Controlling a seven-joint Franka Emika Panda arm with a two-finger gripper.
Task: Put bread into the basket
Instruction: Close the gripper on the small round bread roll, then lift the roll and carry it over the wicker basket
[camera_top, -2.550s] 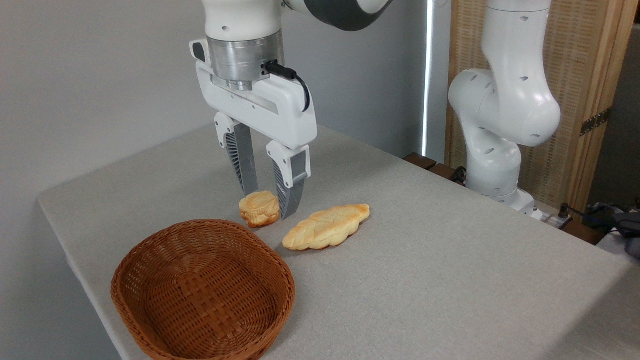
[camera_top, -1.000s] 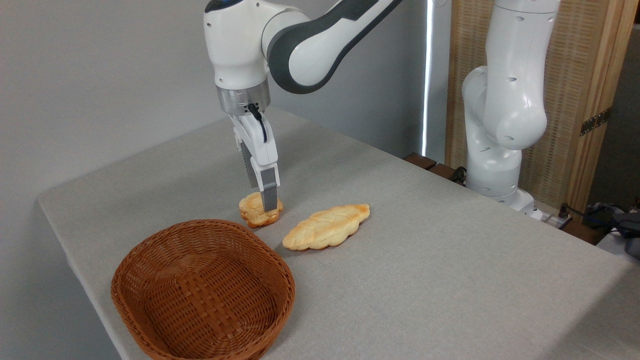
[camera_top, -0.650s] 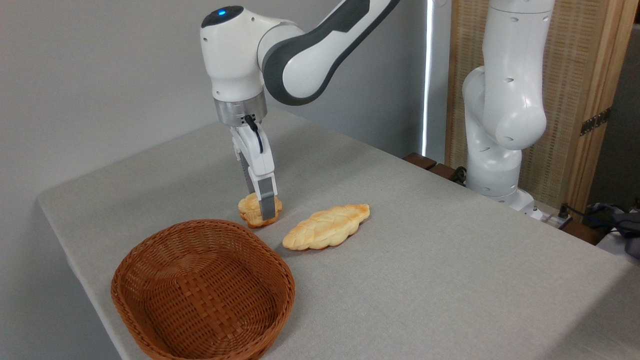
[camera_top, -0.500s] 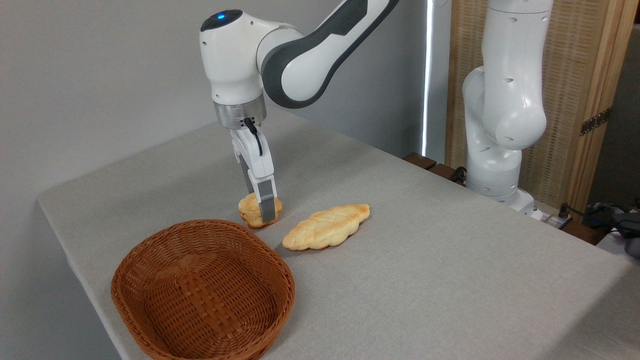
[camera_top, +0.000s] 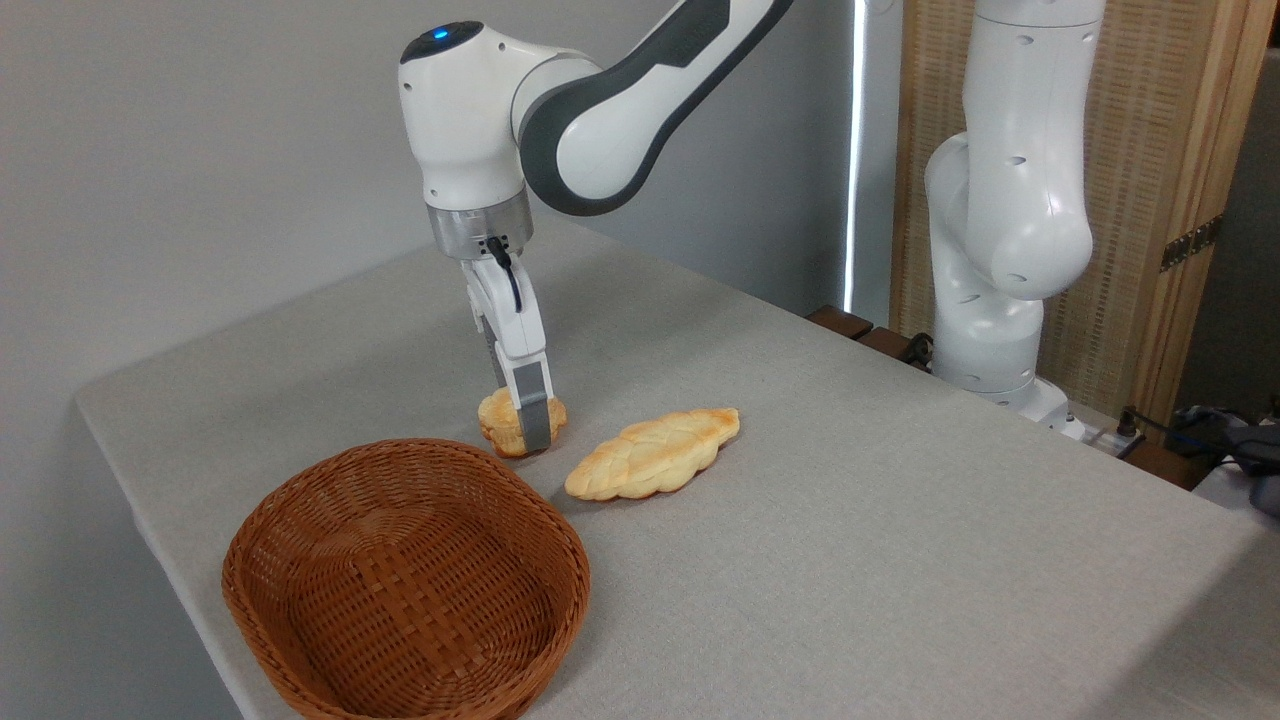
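Note:
The bread (camera_top: 496, 420), a small lumpy golden bun, sits on the grey table (camera_top: 850, 540) just behind the far rim of the basket. The basket (camera_top: 578, 560) is an oval reddish-brown wicker one with nothing in it, at the front left. My gripper (camera_top: 527, 432) points straight down and is turned edge-on to the camera. Its near finger (camera_top: 534, 410) stands in front of the bun, with its tip almost at table level. The far finger's upper part shows left of the near finger, but its tip is hidden behind the bun, so the gap between them does not show.
A longer braided, leaf-shaped loaf (camera_top: 652, 455) lies just right of the bun. The robot's white base column (camera_top: 1000, 250) stands at the back right, before a wooden screen. The table's edge runs close along the basket's left side.
The gripper has turned from face-on with its fingers apart above the bun to edge-on, and has come down around it. In the last half second it barely moved. The bun stays on the table.

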